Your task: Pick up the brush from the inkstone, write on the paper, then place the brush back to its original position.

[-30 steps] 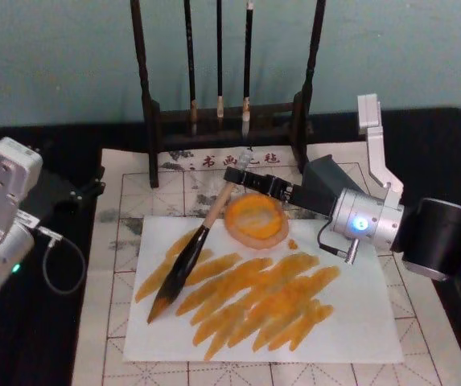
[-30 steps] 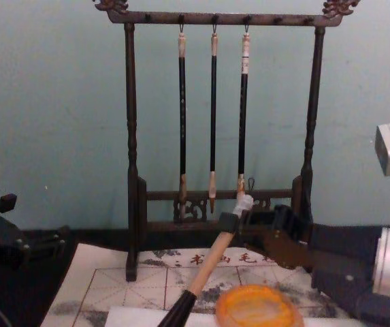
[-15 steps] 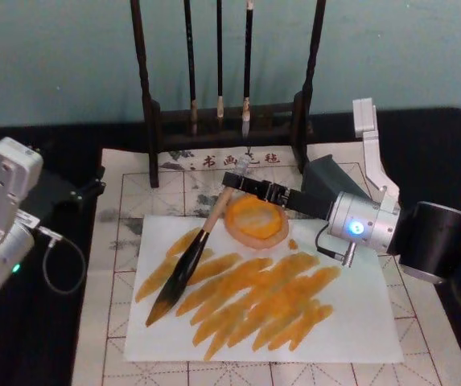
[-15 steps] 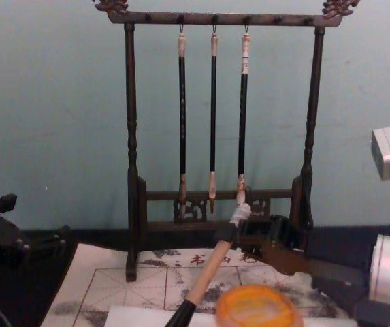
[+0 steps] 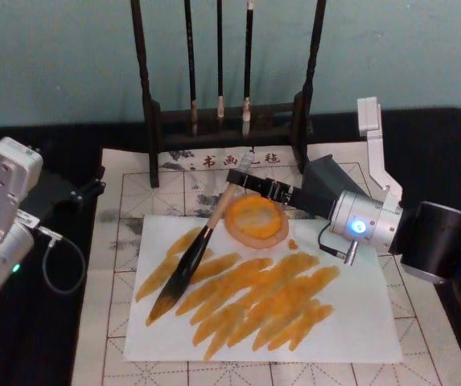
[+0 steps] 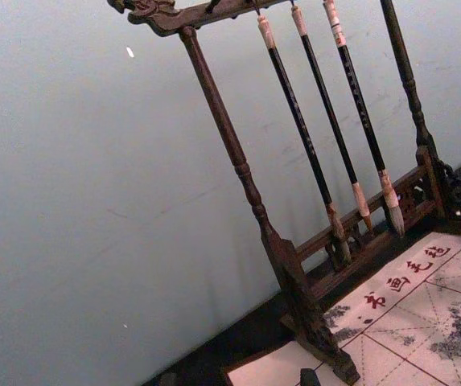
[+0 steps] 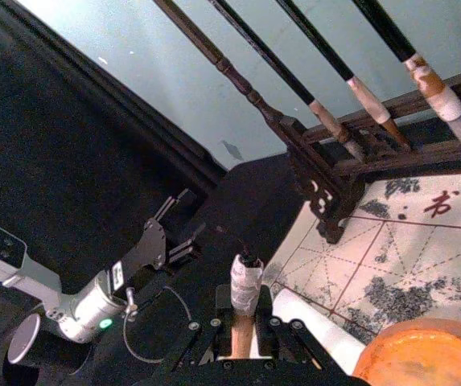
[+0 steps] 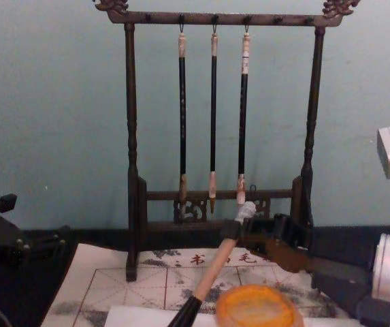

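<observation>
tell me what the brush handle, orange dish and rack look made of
Brush, held in the right gripper: tan matte handle, likely wood or bamboo. Inkstone: smooth orange, ceramic or plastic, cannot tell which. Rack: dark turned wood, carved ends.

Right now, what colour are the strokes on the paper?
Orange, across the white paper; clearest in head view.

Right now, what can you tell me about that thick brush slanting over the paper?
The brush is thick, with a light tan wooden-looking handle, a white end cap, a black ferrule and a long dark tuft. It slants, its tuft end low over the white paper among orange strokes and its cap end raised toward the wooden rack. The right gripper is shut on the handle just below the cap. The handle passes close beside the orange inkstone; whether they touch I cannot tell.
</observation>
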